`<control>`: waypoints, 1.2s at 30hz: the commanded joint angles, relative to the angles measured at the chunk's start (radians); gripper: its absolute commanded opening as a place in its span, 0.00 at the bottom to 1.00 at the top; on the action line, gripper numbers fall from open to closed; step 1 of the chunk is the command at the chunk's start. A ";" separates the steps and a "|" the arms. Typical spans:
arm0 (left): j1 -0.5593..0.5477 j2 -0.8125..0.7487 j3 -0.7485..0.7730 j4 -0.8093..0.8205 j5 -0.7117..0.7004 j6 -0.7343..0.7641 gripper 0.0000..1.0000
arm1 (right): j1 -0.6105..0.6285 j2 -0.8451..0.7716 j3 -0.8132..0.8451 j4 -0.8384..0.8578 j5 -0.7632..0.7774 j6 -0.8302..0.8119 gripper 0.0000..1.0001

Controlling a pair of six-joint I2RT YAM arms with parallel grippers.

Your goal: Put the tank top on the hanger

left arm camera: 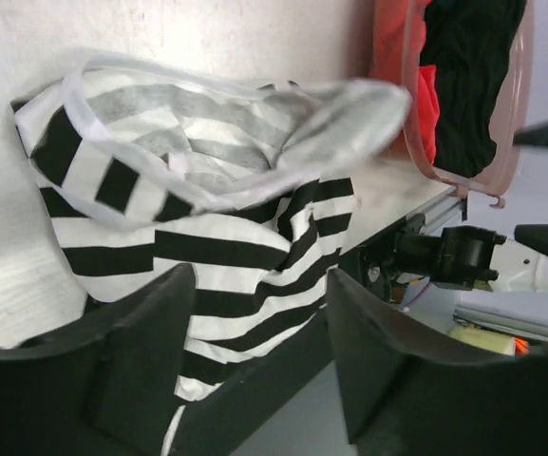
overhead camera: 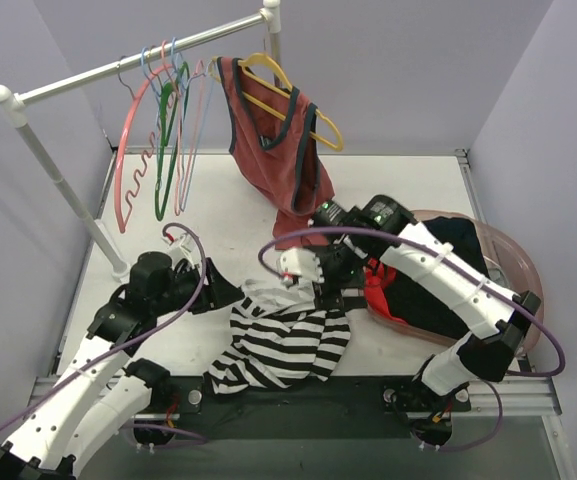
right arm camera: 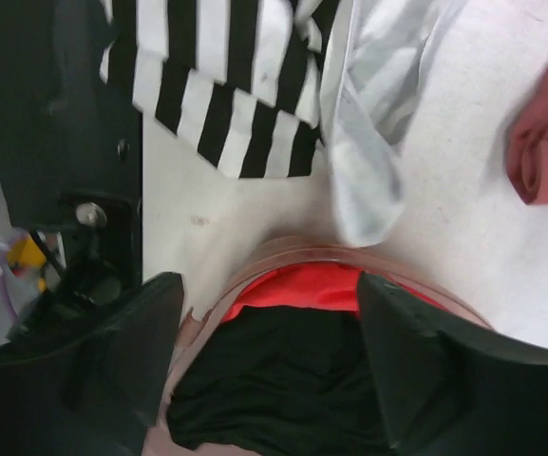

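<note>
Tank top (overhead camera: 283,340) is bunched at bottom centre and spills over the worktop's (overhead camera: 228,210) near edge, so a loose pinch could drag it off or catch only one layer. Both claws are empty with jaws well apart: left claw (left arm camera: 259,294) hovers well up at the stripes' left edge, right claw (right arm camera: 269,294) reaches in from the right over the tub (overhead camera: 513,255) rim. Hanger (overhead camera: 184,150) hangs crowded among others on the rail (overhead camera: 138,60) at upper left, so it's easy to snag a neighbour.

The tank top (overhead camera: 288,345) is soft matt cloth, the basin (overhead camera: 516,247) glossy plastic.
</note>
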 commanded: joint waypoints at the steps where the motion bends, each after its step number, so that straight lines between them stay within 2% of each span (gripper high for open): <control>1: 0.004 -0.127 0.103 -0.006 0.005 0.086 0.75 | -0.156 -0.008 0.148 0.026 -0.109 0.140 0.78; 5: 0.004 -0.213 0.162 -0.088 0.074 0.112 0.82 | -0.235 -0.032 0.215 0.093 -0.172 0.272 0.82; 7: 0.004 -0.250 0.191 -0.098 0.102 0.115 0.86 | -0.253 -0.057 0.216 0.157 -0.169 0.388 0.82; 9: 0.004 -0.261 0.289 -0.135 0.076 0.147 0.95 | -0.289 -0.080 0.213 0.206 -0.163 0.463 0.83; 11: 0.004 -0.249 0.413 -0.158 0.003 0.162 0.97 | -0.316 -0.093 0.205 0.234 -0.161 0.557 0.82; 14: 0.004 -0.154 0.544 -0.187 -0.039 0.192 0.97 | -0.371 -0.119 0.190 0.277 -0.161 0.655 0.82; 15: 0.004 -0.073 0.647 -0.206 -0.065 0.202 0.97 | -0.397 -0.121 0.186 0.292 -0.163 0.681 0.82; 21: 0.005 0.246 1.055 -0.330 -0.177 0.225 0.97 | -0.488 -0.159 0.152 0.319 -0.247 0.800 0.80; 25: 0.007 0.388 1.215 -0.356 -0.227 0.229 0.96 | -0.548 -0.193 0.081 0.328 -0.327 0.844 0.76; 36: 0.062 0.569 1.314 -0.330 -0.391 0.281 0.91 | -0.632 -0.313 -0.066 0.392 -0.439 0.916 0.72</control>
